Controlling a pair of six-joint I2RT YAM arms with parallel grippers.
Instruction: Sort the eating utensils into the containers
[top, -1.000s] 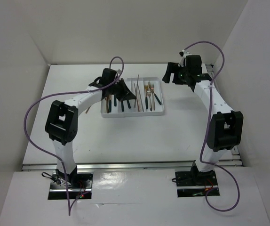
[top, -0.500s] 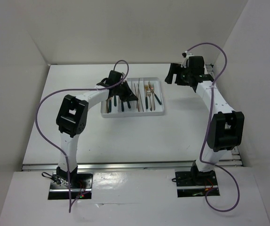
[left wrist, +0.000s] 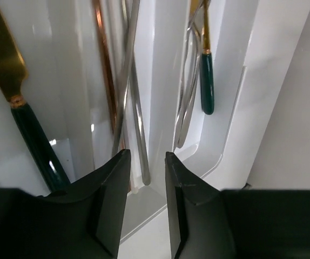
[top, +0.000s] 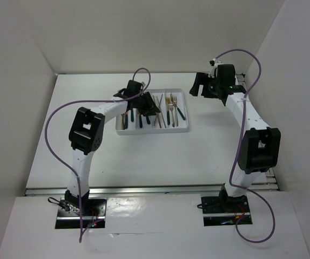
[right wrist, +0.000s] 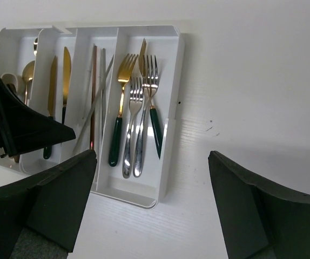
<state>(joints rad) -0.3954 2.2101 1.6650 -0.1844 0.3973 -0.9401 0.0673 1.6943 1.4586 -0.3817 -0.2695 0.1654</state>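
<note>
White tray [top: 186,128] on table [top: 144,156], left tool [left wrist: 144,172] narrowly parted, empty, chopsticks [left wrist: 105,81] ending just beneath its gap, right tool [right wrist: 152,154] wide apart, empty, right of tray

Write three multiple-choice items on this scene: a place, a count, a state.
1. Where do the forks lie?
A) on the bare table
B) in the tray's end compartment nearest the right arm
C) between the right fingers
2. How many compartments has the tray?
A) two
B) four
C) six
3. How do the right fingers stand?
A) shut on a knife
B) shut, empty
C) wide apart, empty
Answers: 1 B, all lie together there; 2 B, three dividers show; 3 C, a wide gap parts them.
</note>
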